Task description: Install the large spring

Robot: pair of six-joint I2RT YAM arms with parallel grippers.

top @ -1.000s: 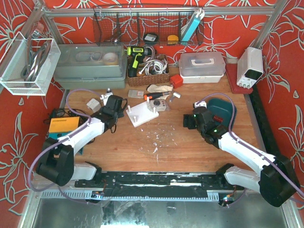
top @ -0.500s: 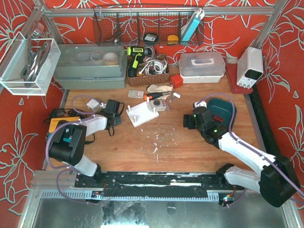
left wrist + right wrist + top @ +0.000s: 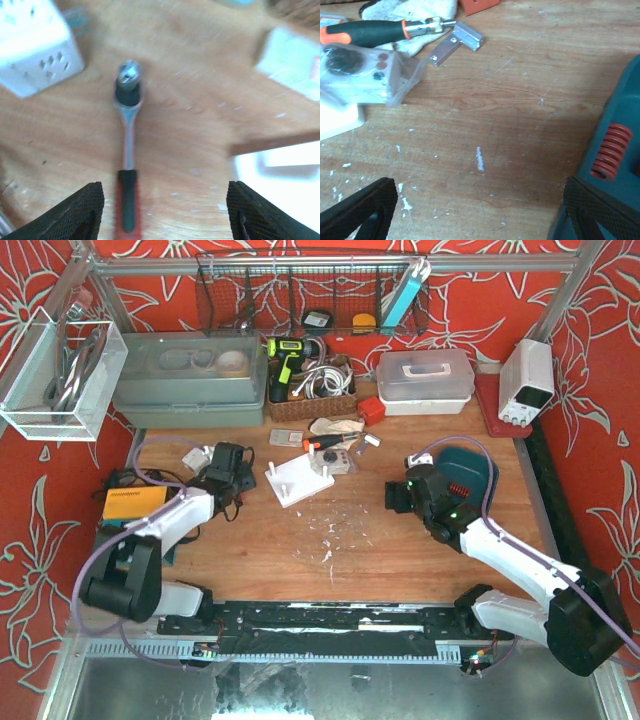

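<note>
The large spring [image 3: 609, 150] is a red coil lying in a teal tray [image 3: 630, 95] at the table's right [image 3: 457, 487]. My right gripper [image 3: 480, 215] hovers open over bare wood just left of that tray [image 3: 400, 495], nothing between its fingers. The white base plate [image 3: 298, 480] with upright pegs sits mid-table. Left of the plate is my left gripper [image 3: 228, 465], also open [image 3: 165, 220]. A ratchet wrench [image 3: 127, 150] with a red and black handle lies on the wood between its fingers, close to the left one.
A white cube-shaped adapter [image 3: 35, 55] lies by the ratchet's head. Behind the plate are an orange-handled screwdriver [image 3: 375, 31], a bag of small parts [image 3: 360, 75] and a metal bracket [image 3: 457, 42]. A yellow box [image 3: 133, 503] sits far left, with storage tubs [image 3: 190, 380] along the back.
My left arm moved but its gripper is still at about the same spot, with its jaws come apart. The right arm has not moved.
</note>
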